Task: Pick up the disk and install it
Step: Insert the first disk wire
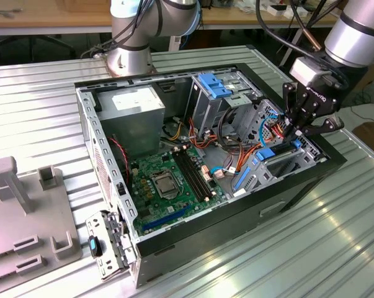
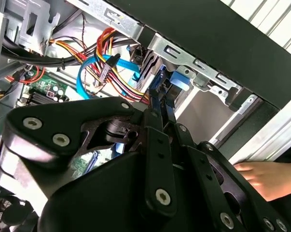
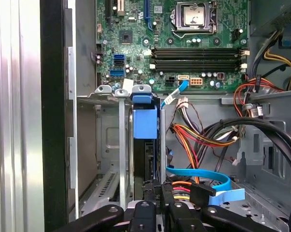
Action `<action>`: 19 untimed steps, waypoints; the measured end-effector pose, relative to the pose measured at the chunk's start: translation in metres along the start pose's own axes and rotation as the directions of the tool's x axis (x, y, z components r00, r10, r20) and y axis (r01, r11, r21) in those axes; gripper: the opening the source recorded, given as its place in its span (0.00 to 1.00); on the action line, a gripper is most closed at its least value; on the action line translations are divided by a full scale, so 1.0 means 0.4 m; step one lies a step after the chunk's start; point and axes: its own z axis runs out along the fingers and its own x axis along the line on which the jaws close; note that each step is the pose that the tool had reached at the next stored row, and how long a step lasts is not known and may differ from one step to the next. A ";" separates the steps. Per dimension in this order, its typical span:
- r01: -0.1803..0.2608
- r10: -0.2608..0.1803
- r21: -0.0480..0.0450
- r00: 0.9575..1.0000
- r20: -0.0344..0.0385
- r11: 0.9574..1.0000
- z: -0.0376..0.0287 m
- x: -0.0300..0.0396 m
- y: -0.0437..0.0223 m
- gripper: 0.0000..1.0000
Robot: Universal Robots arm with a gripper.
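Observation:
The disk (image 3: 145,126) stands on edge in the drive bay of the open computer case (image 1: 112,186), dark body between metal rails, its blue rail end toward the motherboard (image 3: 184,43). In the exterior view the disk (image 1: 265,154) lies at the case's right side, just under my gripper (image 1: 296,133). My gripper (image 3: 159,191) reaches down into the bay and its black fingers (image 2: 154,104) are shut on the near edge of the disk (image 2: 177,83). Most of the disk's body is hidden by the bay walls and the fingers.
Orange, yellow and blue cables (image 3: 198,140) crowd the space beside the bay. A blue latch bracket (image 1: 214,84) and power supply (image 1: 137,105) sit at the case's back. A person's hand (image 2: 266,178) rests outside the case wall. Grey fixtures (image 1: 25,211) stand at the exterior view's left.

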 end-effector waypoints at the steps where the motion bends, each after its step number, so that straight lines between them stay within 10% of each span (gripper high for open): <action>1: -0.007 0.007 0.000 1.000 0.000 1.000 0.003 0.000 0.000 0.17; 19: -0.028 0.028 -0.001 1.000 0.000 1.000 0.014 0.009 0.008 0.17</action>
